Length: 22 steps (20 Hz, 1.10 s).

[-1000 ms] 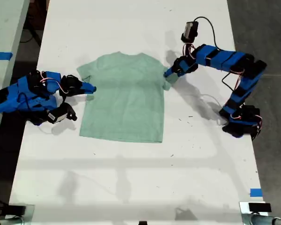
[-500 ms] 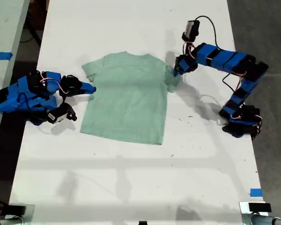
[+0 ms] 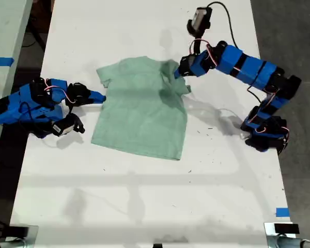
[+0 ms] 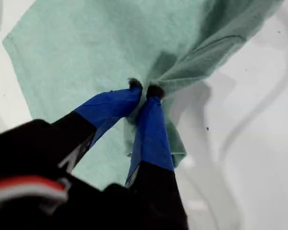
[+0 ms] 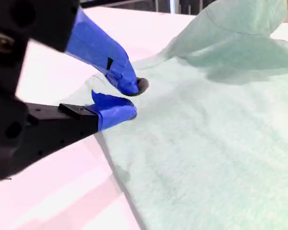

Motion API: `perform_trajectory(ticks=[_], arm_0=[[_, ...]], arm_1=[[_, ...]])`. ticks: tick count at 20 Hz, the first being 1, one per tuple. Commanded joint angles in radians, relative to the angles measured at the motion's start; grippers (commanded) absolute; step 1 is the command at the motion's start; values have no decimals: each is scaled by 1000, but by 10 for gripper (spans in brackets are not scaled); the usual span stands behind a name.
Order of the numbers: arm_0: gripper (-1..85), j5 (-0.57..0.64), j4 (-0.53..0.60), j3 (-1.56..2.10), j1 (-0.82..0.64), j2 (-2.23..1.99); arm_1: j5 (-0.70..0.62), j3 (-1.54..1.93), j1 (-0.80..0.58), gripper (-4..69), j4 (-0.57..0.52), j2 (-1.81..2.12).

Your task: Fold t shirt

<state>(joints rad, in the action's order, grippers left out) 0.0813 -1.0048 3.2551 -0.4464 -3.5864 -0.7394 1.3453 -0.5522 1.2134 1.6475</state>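
My first gripper (image 4: 145, 91) pinches the shirt (image 3: 142, 111) sleeve; my second gripper (image 5: 129, 99) (slightly parted, empty) can't stop the cloth slipping.

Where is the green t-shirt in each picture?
Exterior view: the t shirt lies mid-table, one sleeve lifted on the exterior view's right.
First wrist view: the t shirt fills the frame beyond my first gripper, which pinches a sleeve.
Second wrist view: the t shirt spreads past my second gripper.
Shared landmark: the raised sleeve.
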Motion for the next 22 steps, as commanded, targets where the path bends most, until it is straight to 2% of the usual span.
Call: perform_trajectory(ticks=[1,5,6,7,9,14,15,16,18,22], arm_0=[[37,-8,-2,32,15,-11],[37,-8,-2,32,15,-11],[37,-9,-2,32,15,-11],[38,-11,-2,32,17,-11],[39,-11,-2,32,17,-11],[40,-11,-2,32,17,-11],[39,-11,-2,32,17,-11],[39,-11,-2,32,17,-11],[37,-12,-2,32,17,-11],[4,15,29,31,14,-11]], arm_1=[[15,-175,104,15,-49,-94],[-6,-357,196,15,-89,-310],[-15,-370,209,50,-104,-331],[-32,-371,215,208,-112,-333],[-58,-377,204,238,-63,-288],[-100,-290,60,224,160,78],[-103,-255,26,200,222,164],[-101,-193,3,142,272,259],[-67,67,-15,16,265,523],[61,660,95,16,124,971]])
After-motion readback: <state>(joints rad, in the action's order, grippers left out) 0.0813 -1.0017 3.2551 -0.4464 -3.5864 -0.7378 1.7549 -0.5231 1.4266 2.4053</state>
